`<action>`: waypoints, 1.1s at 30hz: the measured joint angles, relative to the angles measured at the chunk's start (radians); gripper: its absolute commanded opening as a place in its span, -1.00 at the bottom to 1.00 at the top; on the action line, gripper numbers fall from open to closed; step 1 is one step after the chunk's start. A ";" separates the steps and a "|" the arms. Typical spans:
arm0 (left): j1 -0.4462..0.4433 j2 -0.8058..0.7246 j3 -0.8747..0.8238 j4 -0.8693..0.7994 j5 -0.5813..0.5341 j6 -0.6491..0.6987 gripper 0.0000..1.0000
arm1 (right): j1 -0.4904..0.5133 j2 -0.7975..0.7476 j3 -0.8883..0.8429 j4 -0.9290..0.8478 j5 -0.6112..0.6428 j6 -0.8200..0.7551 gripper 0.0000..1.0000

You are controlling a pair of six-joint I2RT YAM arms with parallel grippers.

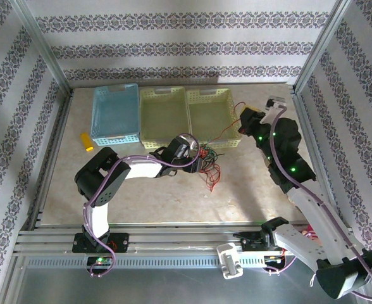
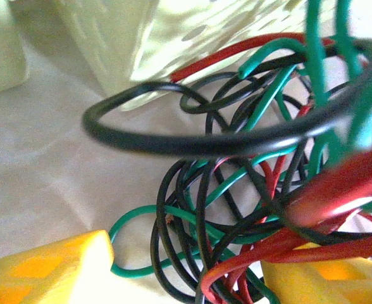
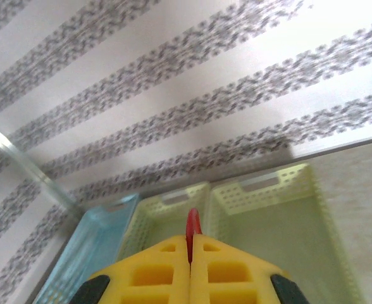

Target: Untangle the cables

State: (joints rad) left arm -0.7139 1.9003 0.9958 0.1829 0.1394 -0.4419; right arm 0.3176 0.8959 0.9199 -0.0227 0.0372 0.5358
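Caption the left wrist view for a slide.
Left gripper, jaws apart, around a tangle of red, green and black cables beside a basket.

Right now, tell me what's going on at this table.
Two robot arms are working on a knot of red, green and black cables lying by the near edge of the right-hand pale basket. The left gripper is down at the knot, its fingers apart on either side of the wires. The right gripper is shut on a red cable, raised beside that basket. The cables are not yet untangled.
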 measured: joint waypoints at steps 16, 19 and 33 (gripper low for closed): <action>-0.002 -0.040 -0.091 0.027 -0.130 -0.015 -1.00 | -0.168 -0.006 0.050 0.005 0.000 0.046 -1.00; -0.002 -0.043 -0.099 0.035 -0.132 -0.015 -1.00 | -0.172 -0.018 0.051 0.004 0.004 0.045 -1.00; 0.006 -0.267 -0.361 0.041 -0.245 -0.090 -1.00 | -0.185 -0.093 0.051 -0.040 0.181 0.010 -1.00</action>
State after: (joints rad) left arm -0.7082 1.6337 0.6350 0.2237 -0.1051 -0.5323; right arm 0.1326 0.8032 0.9714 -0.0631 0.2180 0.5461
